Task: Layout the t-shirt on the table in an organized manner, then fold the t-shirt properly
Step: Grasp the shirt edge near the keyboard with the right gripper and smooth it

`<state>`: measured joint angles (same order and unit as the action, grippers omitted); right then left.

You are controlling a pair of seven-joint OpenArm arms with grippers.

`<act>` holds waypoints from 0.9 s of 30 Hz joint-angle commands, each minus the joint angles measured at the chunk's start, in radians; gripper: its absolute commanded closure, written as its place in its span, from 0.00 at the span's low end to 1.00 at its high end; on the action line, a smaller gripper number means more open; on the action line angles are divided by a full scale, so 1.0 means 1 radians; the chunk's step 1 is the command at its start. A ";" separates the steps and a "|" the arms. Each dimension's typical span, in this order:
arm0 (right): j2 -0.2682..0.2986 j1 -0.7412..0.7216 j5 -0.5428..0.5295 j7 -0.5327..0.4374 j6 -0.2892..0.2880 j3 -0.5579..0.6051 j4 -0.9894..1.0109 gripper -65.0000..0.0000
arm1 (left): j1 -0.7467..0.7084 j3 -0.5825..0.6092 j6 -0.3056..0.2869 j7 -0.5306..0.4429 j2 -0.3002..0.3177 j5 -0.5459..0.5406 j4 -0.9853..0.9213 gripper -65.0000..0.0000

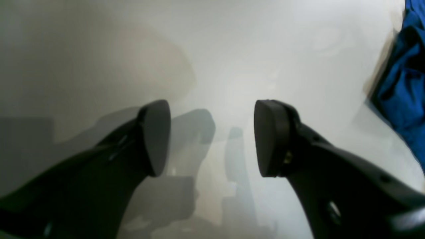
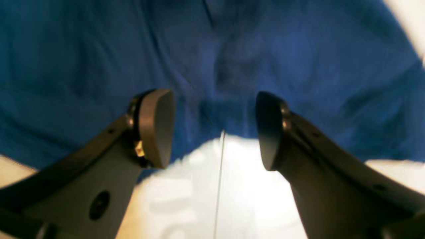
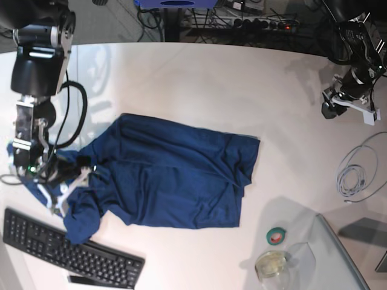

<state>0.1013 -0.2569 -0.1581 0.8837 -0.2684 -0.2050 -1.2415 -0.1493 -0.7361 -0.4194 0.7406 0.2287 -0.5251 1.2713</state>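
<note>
A: What takes up the most room?

B: The white tabletop, curved along its far edge. A thin dark seam line crosses it, seen in the right wrist view.

A: And the t-shirt?

B: The dark navy t-shirt lies spread on the tabletop, left of centre in the base view. Its main body is fairly flat with a few creases, and the right-hand edge is bunched into folds. The end nearest the black keyboard is crumpled, with a flap reaching down until it touches or overlaps the keyboard's upper edge.

A: Where are the arms?

B: The right gripper sits low at that crumpled end. In its wrist view the fingers stand apart, nothing between them, with blue cloth filling the frame just beyond the tips and bare tabletop under them. The left gripper is well apart from the shirt, near the far right of the tabletop. Its fingers are also spread and empty over bare white surface, with only a strip of the shirt at the frame's right edge.

A: Anything smaller?

B: A coiled grey cable at the right, a clear round container near the front edge, and a small green roll of tape just beside it.
</note>
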 commanded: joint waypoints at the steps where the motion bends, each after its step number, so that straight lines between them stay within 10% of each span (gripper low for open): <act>1: 0.002 -0.028 -0.016 -0.033 -0.001 0.002 -0.011 0.44 | 0.007 -0.003 -0.003 -0.017 0.016 -0.016 0.012 0.41; 13: 0.002 -0.008 -0.018 -0.102 -0.001 0.003 0.111 0.45 | 0.003 -0.001 -0.006 -0.017 0.015 -0.016 0.014 0.41; 19: -0.004 -0.002 -0.019 -0.094 -0.001 0.000 0.105 1.00 | 0.001 -0.003 -0.006 -0.017 0.015 -0.016 0.014 0.41; 27: -0.007 0.136 -0.021 0.021 -0.001 -0.007 -0.211 1.00 | 0.001 0.003 -0.006 -0.016 0.013 -0.017 0.020 0.41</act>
<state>0.0864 -0.0971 -0.1753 0.9260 -0.2687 -0.2081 -1.4361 -0.1532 -0.7303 -0.4194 0.7406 0.2241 -0.5255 1.2716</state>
